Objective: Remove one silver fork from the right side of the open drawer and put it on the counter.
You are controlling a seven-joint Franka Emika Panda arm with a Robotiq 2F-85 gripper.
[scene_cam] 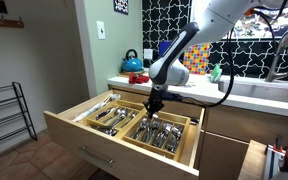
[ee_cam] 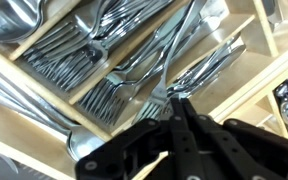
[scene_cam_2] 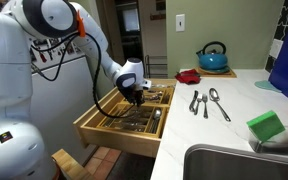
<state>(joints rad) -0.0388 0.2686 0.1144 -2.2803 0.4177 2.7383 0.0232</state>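
Note:
The wide pale-wood drawer point(scene_cam: 104, 148) stands open below the counter point(scene_cam: 246, 97), and both also show in an exterior view, drawer point(scene_cam_2: 112, 133) and counter point(scene_cam_2: 219, 125). Its wooden tray holds piles of silver cutlery in long compartments. My gripper point(scene_cam: 153, 103) reaches down into the drawer's middle, as an exterior view point(scene_cam_2: 134, 94) also shows. In the wrist view my gripper point(ee_cam: 176, 100) has its fingers pressed together on a silver fork point(ee_cam: 174, 60). The fork lies slanted across the tray dividers point(ee_cam: 44, 92), above other forks.
On the counter lie three silver utensils point(scene_cam_2: 206, 101), a blue kettle point(scene_cam_2: 212, 57), a red object point(scene_cam_2: 188, 75) and a green sponge point(scene_cam_2: 266, 126). A sink point(scene_cam_2: 234, 165) is at the near end. A narrow wooden pull-out point(scene_cam: 254, 160) stands beside the drawer.

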